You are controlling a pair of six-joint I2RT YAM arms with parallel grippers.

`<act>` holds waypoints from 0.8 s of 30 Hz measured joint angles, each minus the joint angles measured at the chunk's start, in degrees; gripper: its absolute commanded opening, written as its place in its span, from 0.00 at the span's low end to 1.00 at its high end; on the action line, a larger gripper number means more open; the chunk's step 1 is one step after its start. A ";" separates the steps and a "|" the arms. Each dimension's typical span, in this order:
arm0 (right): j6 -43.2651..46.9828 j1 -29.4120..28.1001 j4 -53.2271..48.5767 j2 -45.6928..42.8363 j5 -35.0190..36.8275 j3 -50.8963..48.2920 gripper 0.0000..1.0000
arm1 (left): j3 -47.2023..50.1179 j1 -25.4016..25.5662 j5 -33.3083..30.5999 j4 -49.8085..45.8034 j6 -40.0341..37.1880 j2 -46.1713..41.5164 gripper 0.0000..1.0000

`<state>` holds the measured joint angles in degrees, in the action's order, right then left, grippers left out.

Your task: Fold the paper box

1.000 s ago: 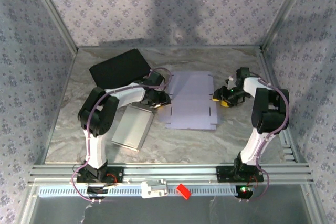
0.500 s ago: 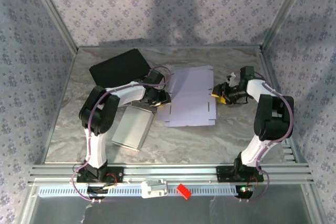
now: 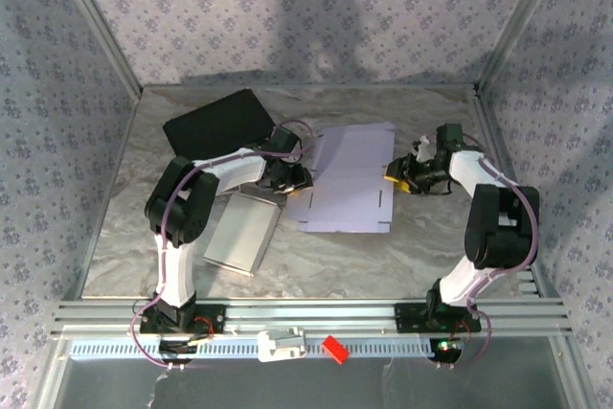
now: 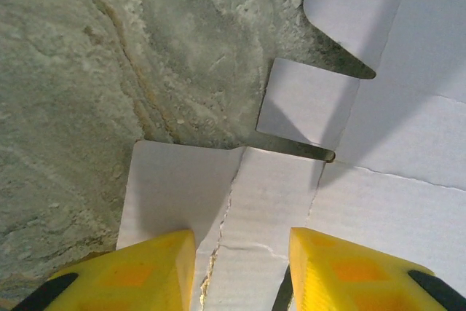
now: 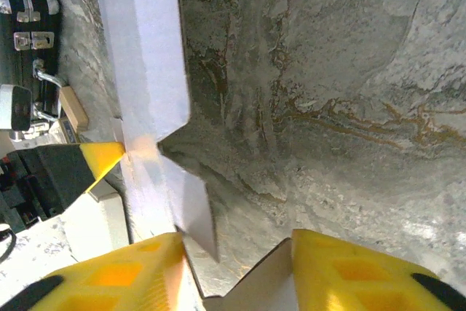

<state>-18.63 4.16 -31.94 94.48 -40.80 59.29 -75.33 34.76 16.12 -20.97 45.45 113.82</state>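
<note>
One flat paper box point(image 3: 351, 179), left gripper point(image 3: 298, 179), right gripper point(image 3: 396, 177) at opposite edges

The desk point(image 3: 316, 270) is a grey-green slab with a marbled pattern of pale veins and brownish streaks, which the wrist views show close up as mottled and rough-looking. It is boxed in by three walls, a back wall point(image 3: 306, 16), a left wall point(image 3: 43, 160) and a right wall point(image 3: 575, 141), all papered in pale lilac with a small repeating floral print and joined at the corners by slanting aluminium posts point(image 3: 96, 18). A slotted aluminium rail point(image 3: 316, 313) runs along the near edge, and soft, broad shadows lie across the back wall.
</note>
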 measured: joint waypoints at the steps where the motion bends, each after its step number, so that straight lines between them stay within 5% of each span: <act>1: -0.02 -0.15 -0.11 0.00 0.09 0.00 0.32 | 0.00 0.00 0.00 -0.04 0.00 0.00 0.40; 11: -2.54 -1.49 -3.32 -0.13 2.03 1.86 0.06 | -0.07 0.02 -0.20 0.13 0.02 -0.42 0.42; 15: -6.91 -0.70 -4.76 -1.11 1.70 3.61 0.04 | 1.44 0.96 -2.12 0.63 -2.86 -5.81 0.48; 24: -13.20 0.22 -10.27 -0.48 -2.08 13.35 0.04 | 13.11 18.86 -8.87 8.66 -37.57 -32.41 0.57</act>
<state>-31.83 4.38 -42.22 94.00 -42.87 72.64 -62.22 53.63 7.25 -12.32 7.88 81.41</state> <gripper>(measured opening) 0.064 0.566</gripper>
